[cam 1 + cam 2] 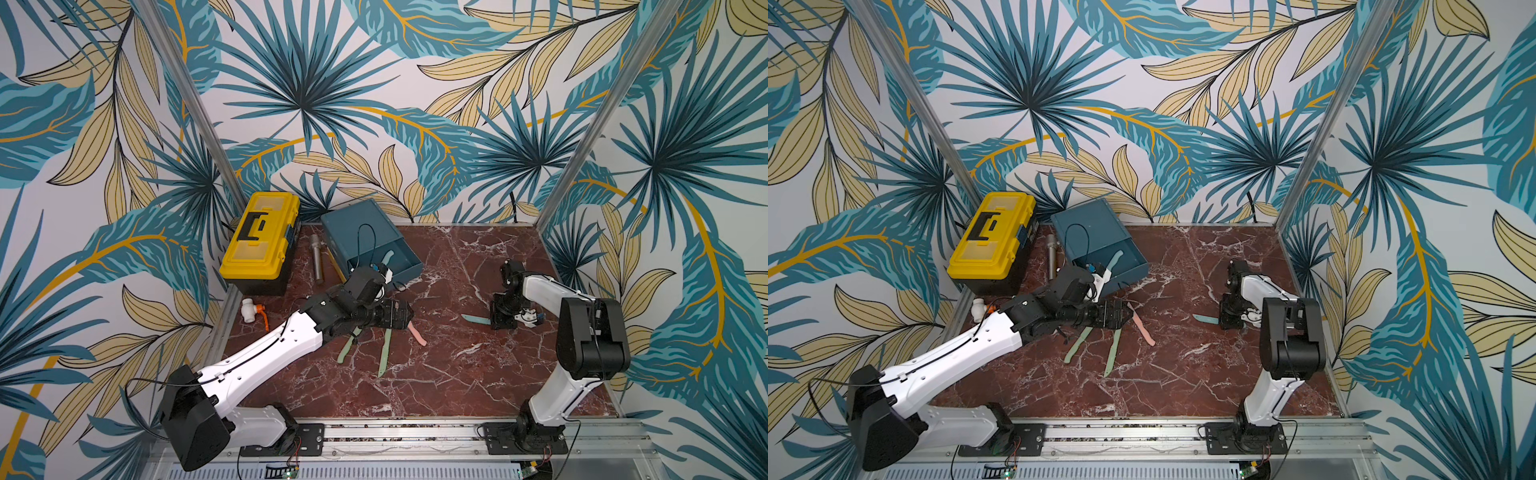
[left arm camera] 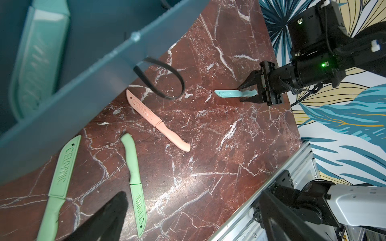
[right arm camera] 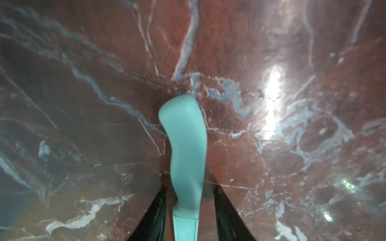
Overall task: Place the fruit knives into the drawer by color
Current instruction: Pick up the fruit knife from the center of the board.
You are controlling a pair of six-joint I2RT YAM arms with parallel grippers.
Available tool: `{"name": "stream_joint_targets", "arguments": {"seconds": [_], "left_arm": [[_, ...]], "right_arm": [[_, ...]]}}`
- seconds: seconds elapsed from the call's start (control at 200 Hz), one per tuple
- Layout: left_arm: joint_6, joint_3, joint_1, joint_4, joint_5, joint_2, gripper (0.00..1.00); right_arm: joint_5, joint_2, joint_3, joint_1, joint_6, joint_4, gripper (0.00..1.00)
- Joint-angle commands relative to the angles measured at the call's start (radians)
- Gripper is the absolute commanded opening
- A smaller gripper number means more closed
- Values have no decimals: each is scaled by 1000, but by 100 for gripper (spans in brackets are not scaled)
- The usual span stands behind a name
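Drawer [image 1: 365, 232] stands with one tray pulled out, one teal knife [image 1: 389, 257] inside. Left gripper [image 1: 405, 319] hangs spread wide and empty; right gripper [image 2: 244, 93] straddles the second teal knife [image 2: 226, 93] on the table [image 1: 457, 374], jaws apart, not yet gripping. Outstanding: that knife, green knife [image 2: 62, 167], second green knife [image 2: 134, 167], pink knife [image 2: 154, 119]; task judged early.

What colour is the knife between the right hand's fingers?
Light teal-blue; the knife shows best in the right wrist view.

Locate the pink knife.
In both top views the pink knife lies flat on the table, just right of the two green knives and in front of the open drawer.
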Motion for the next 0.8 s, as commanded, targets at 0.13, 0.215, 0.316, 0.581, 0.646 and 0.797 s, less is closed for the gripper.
{"name": "stream_joint_targets", "arguments": {"seconds": [0.13, 0.215, 0.316, 0.581, 0.646, 0.797], "left_arm": [[18, -23, 13, -11, -18, -31, 100], [19, -22, 15, -10, -19, -35, 100], [19, -26, 17, -5, -24, -39, 100], [18, -32, 24, -4, -22, -45, 100], [15, -36, 24, -1, -22, -46, 100], [10, -41, 25, 3, -20, -48, 100]], "right_arm": [[9, 41, -7, -5, -27, -32, 34], [16, 41, -9, -5, -36, -39, 31], [21, 43, -17, -8, -49, -37, 29], [43, 60, -28, -10, -118, -45, 29], [47, 60, -41, -10, -128, -40, 29], [64, 61, -40, -12, -156, -40, 24]]}}
